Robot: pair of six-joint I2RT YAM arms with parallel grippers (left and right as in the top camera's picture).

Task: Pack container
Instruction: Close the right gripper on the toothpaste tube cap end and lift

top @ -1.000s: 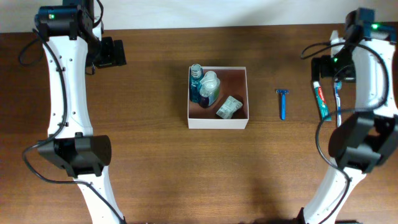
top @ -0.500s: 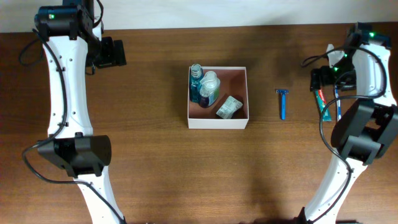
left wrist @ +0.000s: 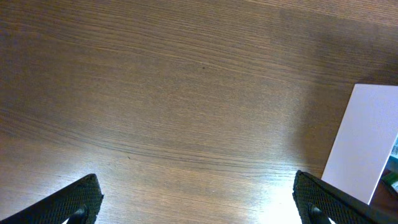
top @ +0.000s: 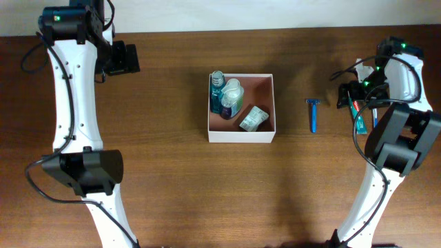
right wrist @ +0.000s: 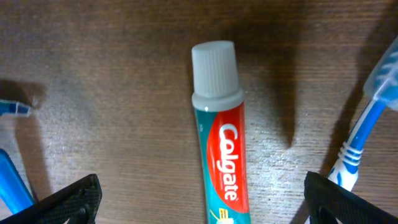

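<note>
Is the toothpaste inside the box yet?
No, the toothpaste lies out on the table, well away from the white walls of the container.

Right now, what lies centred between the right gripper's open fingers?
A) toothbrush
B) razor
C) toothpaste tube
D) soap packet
C: in the right wrist view the toothpaste tube sits midway between the fingertips of the right gripper, with the razor at the left edge and the toothbrush at the right.
</note>
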